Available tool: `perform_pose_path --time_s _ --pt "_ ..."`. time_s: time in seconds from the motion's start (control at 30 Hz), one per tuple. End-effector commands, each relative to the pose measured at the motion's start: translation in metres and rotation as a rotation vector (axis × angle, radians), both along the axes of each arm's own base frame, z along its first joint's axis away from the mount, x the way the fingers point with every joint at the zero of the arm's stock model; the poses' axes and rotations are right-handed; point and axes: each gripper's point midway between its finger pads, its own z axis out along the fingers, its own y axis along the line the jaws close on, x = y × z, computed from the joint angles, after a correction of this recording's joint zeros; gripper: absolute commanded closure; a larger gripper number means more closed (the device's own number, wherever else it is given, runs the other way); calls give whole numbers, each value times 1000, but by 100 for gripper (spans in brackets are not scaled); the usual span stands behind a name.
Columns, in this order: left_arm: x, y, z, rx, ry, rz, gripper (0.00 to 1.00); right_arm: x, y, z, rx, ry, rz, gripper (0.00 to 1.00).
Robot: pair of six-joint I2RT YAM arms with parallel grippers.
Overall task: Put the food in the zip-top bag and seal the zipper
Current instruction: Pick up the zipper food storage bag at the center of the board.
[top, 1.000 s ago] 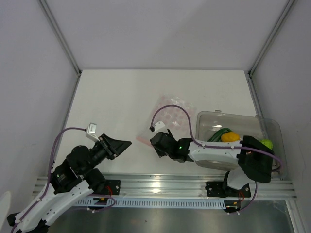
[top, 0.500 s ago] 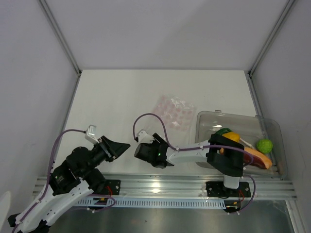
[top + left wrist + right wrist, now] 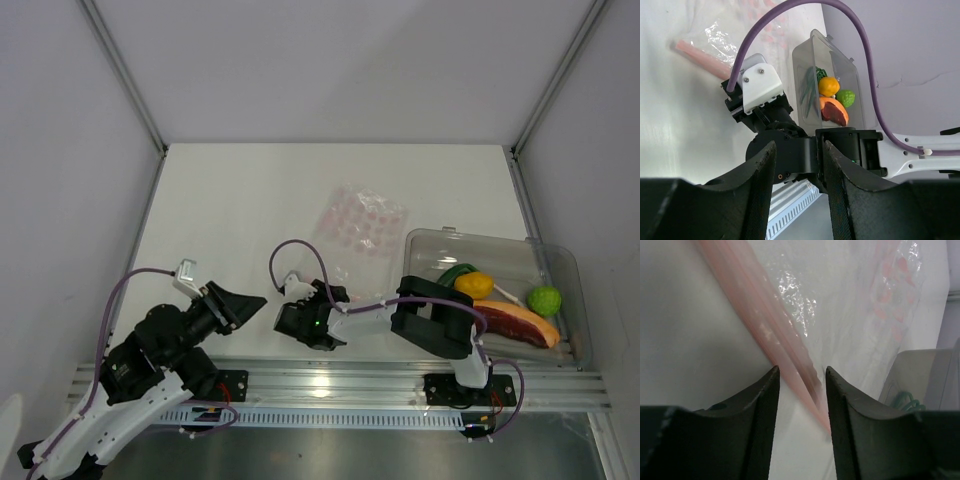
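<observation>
The zip-top bag (image 3: 364, 224) lies flat at mid table, clear and crinkly with pink dots. My right gripper (image 3: 322, 298) is low at its near edge. In the right wrist view the gripper (image 3: 801, 372) is open, and the pink zipper (image 3: 782, 342) runs between its jaws. The food is in the rigid clear tray (image 3: 500, 247): a reddish-brown slice (image 3: 515, 322), a yellow-orange fruit (image 3: 475, 285), a green fruit (image 3: 544, 300) and a dark-green bit (image 3: 455, 274). My left gripper (image 3: 252, 300) is open and empty, held above the table left of the right gripper. The left wrist view shows it (image 3: 798, 147) facing the right wrist.
The tray stands at the right, close to the right wall frame (image 3: 520, 190). The right arm's purple cable (image 3: 290, 250) loops over the table beside the bag. An aluminium rail (image 3: 330, 385) runs along the near edge.
My right arm has folded leftward, turning its gripper and lowering it onto the bag's zipper edge. This uncovered the slice and fruits in the tray. The left arm has barely moved.
</observation>
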Motion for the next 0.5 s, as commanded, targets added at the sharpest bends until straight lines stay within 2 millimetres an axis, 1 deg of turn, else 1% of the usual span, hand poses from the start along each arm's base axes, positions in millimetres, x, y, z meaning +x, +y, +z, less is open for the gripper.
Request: perform_pose_path --time_s 0.0,0.07,0.13,0.2,0.23,0.33,0.47 --pt "-1 0 -2 11 -13 -8 54 11 11 9 25 -63 -18 57" --pt "-2 0 -1 10 -14 -10 54 12 13 10 25 -57 -14 57" --pt "-2 1 -1 13 -13 -10 54 10 17 12 39 -41 0 54" --pt "-2 1 -1 14 -15 -9 54 9 17 13 53 -32 -1 49" --pt "-1 1 -2 15 -14 -9 54 8 17 16 63 -31 -2 48" --pt "-1 0 -3 18 -10 -11 54 8 17 21 74 -31 -9 47" --pt "0 -3 -5 21 -8 -16 54 6 18 34 88 -43 -6 46"
